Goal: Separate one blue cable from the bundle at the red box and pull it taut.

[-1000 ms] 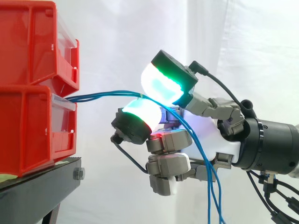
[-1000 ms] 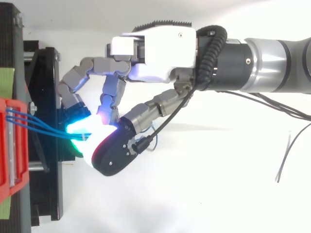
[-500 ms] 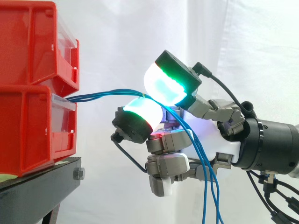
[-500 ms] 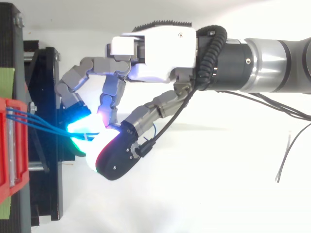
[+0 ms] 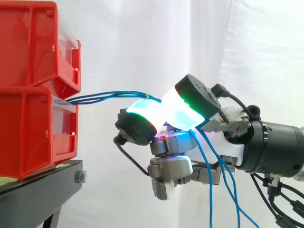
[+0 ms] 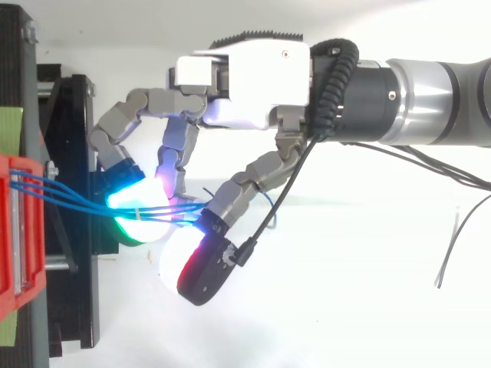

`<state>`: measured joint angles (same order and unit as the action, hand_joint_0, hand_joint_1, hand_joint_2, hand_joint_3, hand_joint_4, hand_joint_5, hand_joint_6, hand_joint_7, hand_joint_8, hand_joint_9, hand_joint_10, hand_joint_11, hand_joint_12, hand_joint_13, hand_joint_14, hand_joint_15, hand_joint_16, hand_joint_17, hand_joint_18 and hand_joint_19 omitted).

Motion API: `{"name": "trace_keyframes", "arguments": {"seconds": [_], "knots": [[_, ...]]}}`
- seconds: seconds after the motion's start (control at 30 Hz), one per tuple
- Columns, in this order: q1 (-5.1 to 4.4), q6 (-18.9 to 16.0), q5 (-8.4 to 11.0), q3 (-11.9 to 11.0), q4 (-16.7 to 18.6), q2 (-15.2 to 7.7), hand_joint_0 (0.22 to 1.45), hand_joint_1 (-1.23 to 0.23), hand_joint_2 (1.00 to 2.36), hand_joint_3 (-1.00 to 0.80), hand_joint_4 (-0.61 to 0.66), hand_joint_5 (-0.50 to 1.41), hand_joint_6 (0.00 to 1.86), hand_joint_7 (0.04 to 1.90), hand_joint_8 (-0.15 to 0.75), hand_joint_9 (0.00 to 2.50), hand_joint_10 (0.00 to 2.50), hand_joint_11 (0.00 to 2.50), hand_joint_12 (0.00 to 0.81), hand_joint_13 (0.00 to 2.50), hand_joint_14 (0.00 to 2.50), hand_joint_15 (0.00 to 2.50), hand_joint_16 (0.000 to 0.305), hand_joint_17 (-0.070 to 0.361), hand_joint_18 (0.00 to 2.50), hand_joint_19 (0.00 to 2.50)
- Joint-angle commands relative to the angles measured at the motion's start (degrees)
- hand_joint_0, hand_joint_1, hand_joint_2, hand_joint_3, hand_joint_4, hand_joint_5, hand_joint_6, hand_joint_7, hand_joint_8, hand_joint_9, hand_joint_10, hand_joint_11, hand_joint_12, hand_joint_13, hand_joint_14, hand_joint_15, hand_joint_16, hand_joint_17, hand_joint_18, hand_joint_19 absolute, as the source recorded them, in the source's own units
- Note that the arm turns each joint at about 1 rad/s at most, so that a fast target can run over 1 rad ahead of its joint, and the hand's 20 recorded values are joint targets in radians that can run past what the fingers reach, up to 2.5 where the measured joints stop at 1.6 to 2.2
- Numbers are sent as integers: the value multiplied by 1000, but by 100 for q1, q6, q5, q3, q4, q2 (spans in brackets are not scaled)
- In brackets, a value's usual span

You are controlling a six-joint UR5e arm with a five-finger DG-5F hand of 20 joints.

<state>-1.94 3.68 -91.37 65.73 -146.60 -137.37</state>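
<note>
Far left, two red bins (image 5: 33,95) sat stacked on the black stand (image 5: 42,190), with the white curtain (image 5: 142,38) behind. Out of the gap between the upper and lower bin came the blue cables (image 5: 109,96), several strands running together, nearly level, heading right and clear of the stand. And there was the hand (image 5: 235,148), in from the right edge, fingers curled. The strands rode over the top of a cyan-green finger pad (image 5: 142,111) and dipped into the notch where the thumb pad (image 5: 183,114), glowing white and green, sat tight against it. So the hand was closed on the bundle, and as far as could be seen not on one strand alone. Past the pads the cables dropped slack in front of the palm, splaying apart toward the bottom edge. From above, the same strands (image 6: 69,198) left the bin's front edge, drew closer together, crossed the lit finger pad (image 6: 134,203) and met the thumb, whose pad (image 6: 175,249) angled off toward the lower edge of the view.
</note>
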Motion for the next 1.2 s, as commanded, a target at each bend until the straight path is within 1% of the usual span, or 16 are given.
{"name": "trace_keyframes", "arguments": {"seconds": [0.0, 0.07, 0.17, 0.23, 0.27, 0.3, 0.37, 0.43, 0.5, 0.6, 0.7, 0.73, 0.8, 0.87, 0.97, 1.17], "knots": [[0, 1, -4, 2, 0, 0, 568, -1058, 1000, -500, 119, -112, 920, 1344, 342, 1327, 11, 1735, 419, 1264, 33, 1252, 50, 113, 1060, 665], [0, 1, -4, 2, 9, 0, 536, -1031, 1000, -500, 118, -111, 920, 1327, 362, 1338, 11, 1754, 426, 1275, 33, 1252, 52, 117, 1075, 673], [0, -7, -4, 2, 0, 0, 452, -946, 1000, -500, 133, -117, 912, 1267, 389, 1362, 7, 1739, 469, 1308, 29, 1249, 60, 136, 1133, 682], [0, 1, 5, 2, 0, 0, 438, -913, 1000, -500, 143, -119, 907, 1236, 393, 1365, 7, 1718, 472, 1314, 28, 1249, 63, 142, 1155, 683], [0, -7, 5, 2, 0, 0, 435, -865, 1000, -500, 143, -119, 906, 1224, 397, 1367, 5, 1729, 480, 1316, 27, 1252, 64, 143, 1162, 686], [0, 1, 5, 2, 0, 0, 442, -774, 1000, -500, 147, -119, 903, 1201, 398, 1376, 6, 1715, 477, 1321, 27, 1243, 64, 143, 1163, 703], [0, -7, 5, 2, 9, 0, 456, -715, 1000, -500, 144, -120, 898, 1195, 383, 1380, 7, 1702, 470, 1323, 27, 1249, 63, 141, 1157, 699], [0, -7, -4, 2, 18, 0, 507, -606, 1000, -500, 138, -122, 893, 1193, 364, 1374, 9, 1713, 443, 1309, 29, 1256, 59, 132, 1123, 735], [0, 1, 5, -7, 26, 0, 575, -566, 1000, -500, 117, -124, 884, 1239, 338, 1360, 13, 1716, 411, 1293, 30, 1271, 55, 123, 1089, 758], [0, 1, 5, 2, 26, 0, 627, -629, 1000, -499, 90, -126, 878, 1300, 334, 1359, 13, 1740, 407, 1295, 30, 1267, 54, 121, 1081, 776], [0, 1, 5, 2, 35, 0, 639, -770, 1015, -325, 131, -134, 888, 1335, 332, 1330, 12, 1752, 410, 1290, 29, 1285, 54, 122, 1084, 768], [0, 1, 5, 2, 35, 0, 660, -837, 1019, -275, 113, -142, 895, 1353, 336, 1303, 12, 1741, 406, 1285, 30, 1272, 55, 123, 1086, 750], [0, 1, 5, 2, 18, 0, 705, -897, 1019, -267, 77, -148, 902, 1403, 328, 1291, 11, 1732, 413, 1279, 30, 1260, 54, 122, 1083, 731], [0, 1, 5, 2, 9, 0, 754, -938, 1016, -319, 29, -152, 908, 1392, 331, 1274, 11, 1747, 407, 1260, 32, 1255, 53, 120, 1062, 705], [0, 19, 5, 2, 0, 0, 813, -951, 1002, -477, 39, -154, 916, 1419, 329, 1263, 11, 1717, 407, 1240, 31, 1242, 53, 119, 1043, 688], [0, 28, -4, 2, 0, 0, 754, -981, 1000, -500, 66, -151, 924, 1358, 328, 1242, 11, 1732, 405, 1221, 33, 1222, 52, 116, 1048, 643]]}}
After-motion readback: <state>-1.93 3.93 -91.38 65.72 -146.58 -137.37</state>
